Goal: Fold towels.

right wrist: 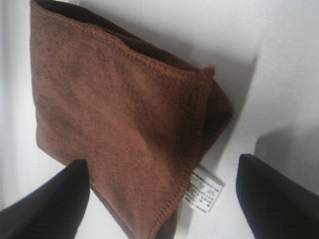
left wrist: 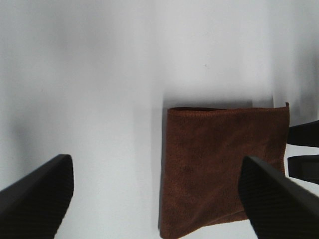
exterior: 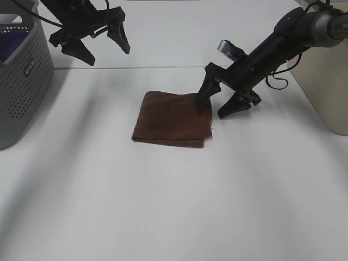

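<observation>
The towel [exterior: 173,118] lay folded small; the right gripper [exterior: 222,101], fingers wide, straddled its edge. The left gripper [exterior: 103,48] hovered, wide and empty. Probably just retreat remained.

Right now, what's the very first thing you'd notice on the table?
A dark reddish-brown towel, already folded, lies mid-table on plain white. The right gripper hangs open at its right edge, near a small white tag. A grey basket sits far left.

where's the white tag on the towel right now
In the exterior high view the white tag sits at the towel's right edge, near its front corner, just below the open right gripper.
</observation>
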Tool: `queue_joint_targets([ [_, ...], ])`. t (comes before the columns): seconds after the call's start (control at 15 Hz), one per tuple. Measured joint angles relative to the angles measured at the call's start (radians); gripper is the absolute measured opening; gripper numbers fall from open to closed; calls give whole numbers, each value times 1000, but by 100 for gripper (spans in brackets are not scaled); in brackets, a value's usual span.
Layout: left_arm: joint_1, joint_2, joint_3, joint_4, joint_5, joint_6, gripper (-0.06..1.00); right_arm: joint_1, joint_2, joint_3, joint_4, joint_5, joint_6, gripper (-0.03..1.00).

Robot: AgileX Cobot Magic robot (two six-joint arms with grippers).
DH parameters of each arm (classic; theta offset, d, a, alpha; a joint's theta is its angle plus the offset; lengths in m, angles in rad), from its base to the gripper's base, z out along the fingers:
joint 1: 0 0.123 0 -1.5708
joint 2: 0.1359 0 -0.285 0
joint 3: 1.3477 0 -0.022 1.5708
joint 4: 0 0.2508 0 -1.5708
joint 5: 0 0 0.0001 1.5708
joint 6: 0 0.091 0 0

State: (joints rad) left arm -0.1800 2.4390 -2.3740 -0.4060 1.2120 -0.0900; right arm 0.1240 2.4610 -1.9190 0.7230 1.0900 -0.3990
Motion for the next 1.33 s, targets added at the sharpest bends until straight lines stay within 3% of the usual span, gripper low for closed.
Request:
queue_joint_targets([
  [0.33, -1, -95, 0, 57, 3, 12, 85, 2, -122, 0, -78, 92, 36, 76],
  [0.47, -5, -192, 4, 80, 3, 12, 85, 3, -218, 0, -145, 111, 107, 76],
  [0.53, -15, -332, 80, 170, 2, 13, 85, 3, -321, 26, -263, 113, 192, 76],
  [0.8, -18, -681, 484, 353, 2, 10, 85, 3, -573, 206, -416, 115, 263, 76],
  [0.87, -18, -722, 536, 368, 3, 10, 85, 3, -605, 243, -424, 115, 265, 76],
  [1.2, -18, -1185, 1106, 406, 6, -8, 85, 3, -973, 687, -451, 113, 278, 76],
  [1.33, -18, -1355, 1303, 406, 5, -10, 85, 3, -1125, 874, -458, 50, 279, 76],
])
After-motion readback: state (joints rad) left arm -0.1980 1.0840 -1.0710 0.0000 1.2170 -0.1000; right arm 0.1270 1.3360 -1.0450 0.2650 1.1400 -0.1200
